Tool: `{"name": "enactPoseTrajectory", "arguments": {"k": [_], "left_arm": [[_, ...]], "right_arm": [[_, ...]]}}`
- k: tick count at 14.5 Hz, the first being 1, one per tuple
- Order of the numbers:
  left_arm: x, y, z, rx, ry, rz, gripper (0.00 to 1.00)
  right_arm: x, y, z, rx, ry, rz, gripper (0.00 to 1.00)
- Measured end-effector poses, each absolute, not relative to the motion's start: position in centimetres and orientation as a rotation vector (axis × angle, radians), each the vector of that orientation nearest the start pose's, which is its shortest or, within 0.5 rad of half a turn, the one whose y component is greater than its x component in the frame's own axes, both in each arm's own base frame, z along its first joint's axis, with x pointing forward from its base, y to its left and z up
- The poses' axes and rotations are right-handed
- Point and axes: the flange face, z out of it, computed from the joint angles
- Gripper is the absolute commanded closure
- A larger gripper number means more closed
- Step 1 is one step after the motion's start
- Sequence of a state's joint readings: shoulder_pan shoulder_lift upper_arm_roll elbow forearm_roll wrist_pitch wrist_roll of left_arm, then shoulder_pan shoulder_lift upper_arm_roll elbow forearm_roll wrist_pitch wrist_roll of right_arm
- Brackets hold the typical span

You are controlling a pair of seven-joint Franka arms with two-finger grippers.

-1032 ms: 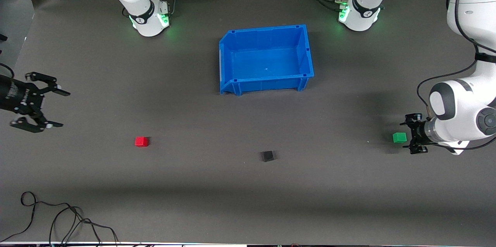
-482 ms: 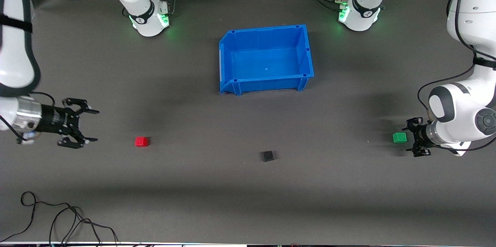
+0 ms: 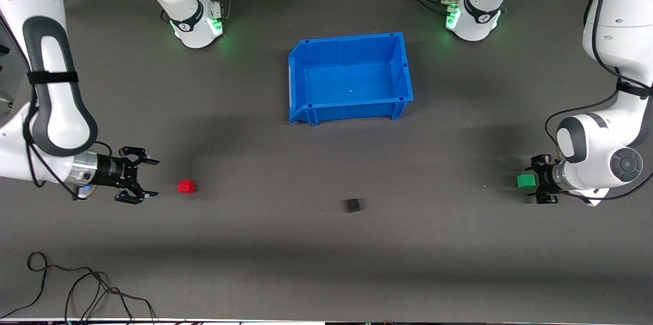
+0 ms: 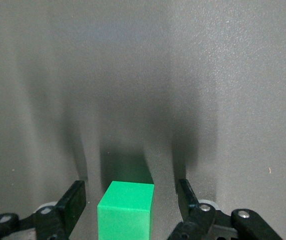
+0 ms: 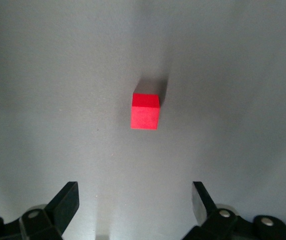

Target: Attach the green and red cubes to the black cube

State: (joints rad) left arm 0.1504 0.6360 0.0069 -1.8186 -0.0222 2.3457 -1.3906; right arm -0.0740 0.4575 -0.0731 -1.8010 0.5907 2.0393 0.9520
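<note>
- Left gripper [image 3: 536, 181] low at the mat [image 3: 326, 264], fingers spread to either side of the green cube [image 3: 525, 180], not touching it; same cube [image 4: 125, 212] in the left wrist view between the two fingers [image 4: 71, 204].
- Right gripper [image 3: 145, 178] well above the mat, jaws wide apart, pointed at the red cube [image 3: 186, 186] and short of it; red cube [image 5: 145, 111] apart from the fingertips in the right wrist view.
- Black cube [image 3: 352, 205] alone on the mat, nearer the front camera than the blue bin [image 3: 403, 67].
- Red cube off toward the right arm's end from the black cube, green cube toward the left arm's end, both well apart from it.
- Blue bin upright, farther from the front camera than the black cube.
</note>
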Motion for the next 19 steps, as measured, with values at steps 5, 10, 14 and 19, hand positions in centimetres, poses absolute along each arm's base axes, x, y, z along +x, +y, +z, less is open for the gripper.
{"name": "enactPoseTrajectory", "arguments": {"k": [5, 10, 14, 19], "left_arm": [[63.1, 9.9, 18.0, -2.198, -2.154, 0.135, 0.65], [63.1, 10.0, 18.6, -2.195, -2.099, 0.156, 1.00], [64.5, 10.4, 21.4, -2.198, -2.152, 0.118, 1.00], [65.3, 10.5, 25.1, -2.204, -2.228, 0.097, 1.00]], "right_arm": [[63.0, -6.7, 22.4, -2.037, 1.804, 0.516, 0.00], [63.2, -6.6, 20.1, -1.982, 1.831, 0.499, 0.00], [62.9, -6.3, 17.9, -1.964, 1.813, 0.520, 0.00], [62.6, -6.2, 16.5, -1.965, 1.817, 0.543, 0.13]]}}
